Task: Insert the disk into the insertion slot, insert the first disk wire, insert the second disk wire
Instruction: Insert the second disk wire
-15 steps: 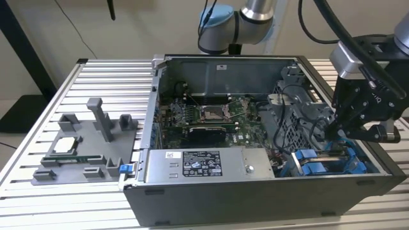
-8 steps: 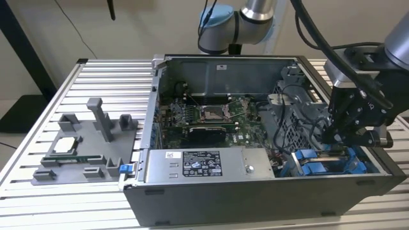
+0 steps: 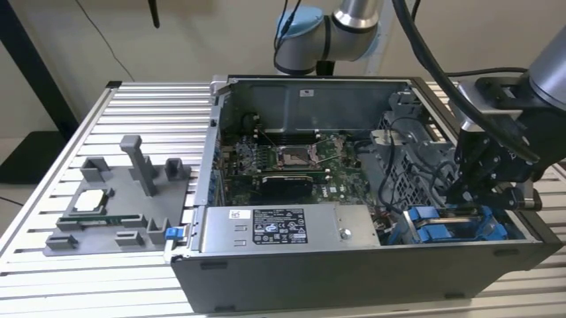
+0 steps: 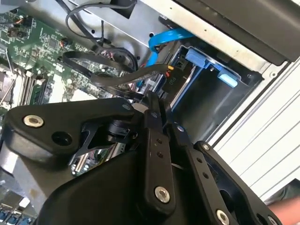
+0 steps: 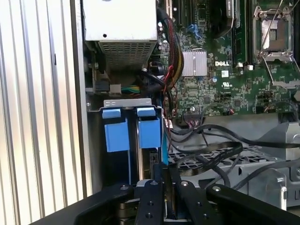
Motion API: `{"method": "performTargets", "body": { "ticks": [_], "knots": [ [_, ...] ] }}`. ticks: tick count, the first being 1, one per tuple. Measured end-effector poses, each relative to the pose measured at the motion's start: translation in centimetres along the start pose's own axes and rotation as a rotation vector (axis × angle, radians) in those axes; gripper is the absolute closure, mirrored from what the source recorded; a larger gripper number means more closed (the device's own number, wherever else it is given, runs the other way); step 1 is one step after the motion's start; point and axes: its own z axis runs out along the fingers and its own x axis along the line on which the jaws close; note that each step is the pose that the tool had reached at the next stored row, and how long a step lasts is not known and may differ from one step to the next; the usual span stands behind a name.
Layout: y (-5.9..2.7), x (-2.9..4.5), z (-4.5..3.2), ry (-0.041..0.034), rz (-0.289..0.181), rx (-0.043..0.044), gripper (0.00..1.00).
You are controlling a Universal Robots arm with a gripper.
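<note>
The disk sits down in the insertion slot [image 5: 126, 101] at the case's near corner on the exterior view's right. Its blue carrier [image 5: 149, 133] shows from above, and also as blue plastic [image 3: 442, 224]. A second blue carrier [image 5: 115, 134] stands beside it. My gripper [image 3: 468, 195] hangs just above this bay. In both wrist views the fingers [image 5: 154, 192] stand almost together, and the gripper [image 4: 154, 101] looks shut on a black disk wire [image 4: 140, 75] whose connector [image 4: 169, 70] lies at the bay's mouth. A blue flat cable [image 4: 161, 40] runs into the same bay.
The grey power-supply box [image 3: 283, 228] lies next to the bay. The motherboard [image 3: 283, 159] with its open CPU socket [image 5: 274, 33] fills the case floor. Loose black cables [image 5: 211, 150] cross a metal cage close to my fingers. A grey parts fixture [image 3: 115, 199] rests on the ribbed table [image 3: 132, 106].
</note>
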Motion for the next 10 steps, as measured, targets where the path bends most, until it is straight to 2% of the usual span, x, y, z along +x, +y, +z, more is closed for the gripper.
{"method": "performTargets", "body": {
  "ticks": [10],
  "knots": [
    [-0.34, 0.34, 0.25, -0.0001, 0.000, 0.0000, 1.00]
  ]
}}
